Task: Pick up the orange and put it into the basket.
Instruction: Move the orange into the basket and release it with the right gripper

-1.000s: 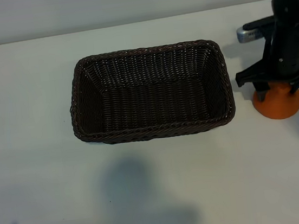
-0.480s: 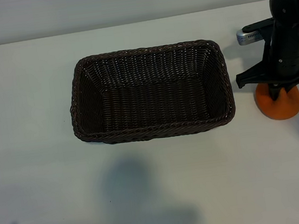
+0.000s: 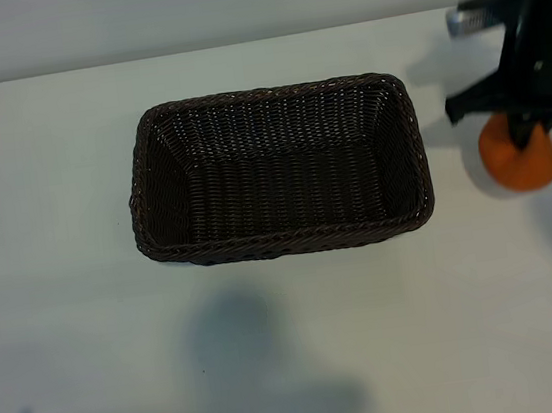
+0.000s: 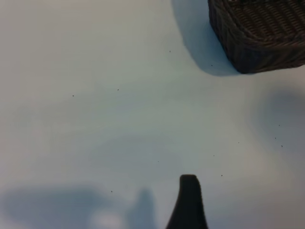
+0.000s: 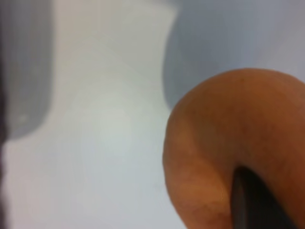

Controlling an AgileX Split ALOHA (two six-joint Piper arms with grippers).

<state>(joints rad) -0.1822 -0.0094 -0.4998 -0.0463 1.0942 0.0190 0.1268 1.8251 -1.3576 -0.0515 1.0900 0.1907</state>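
Note:
The orange (image 3: 519,160) hangs just above the white table, right of the basket (image 3: 267,95), with my right gripper (image 3: 523,134) shut on its top from above. In the right wrist view the orange (image 5: 224,138) fills the lower right, one dark finger (image 5: 252,202) pressed against it and its shadow on the table below. The dark-brown wicker basket holds nothing and stands mid-table. My left arm is out of the exterior view. Its wrist view shows a single dark fingertip (image 4: 188,193) over bare table, nothing against it, and a corner of the basket (image 4: 257,40) farther off.
The white table (image 3: 65,293) runs out on all sides of the basket and ends at a back edge (image 3: 187,52) against a pale wall. A silver-grey part (image 3: 470,19) sticks out beside the right arm near that edge.
The right gripper closed on the orange and raised it off the table, a little toward the back edge. The basket and the left arm have not moved.

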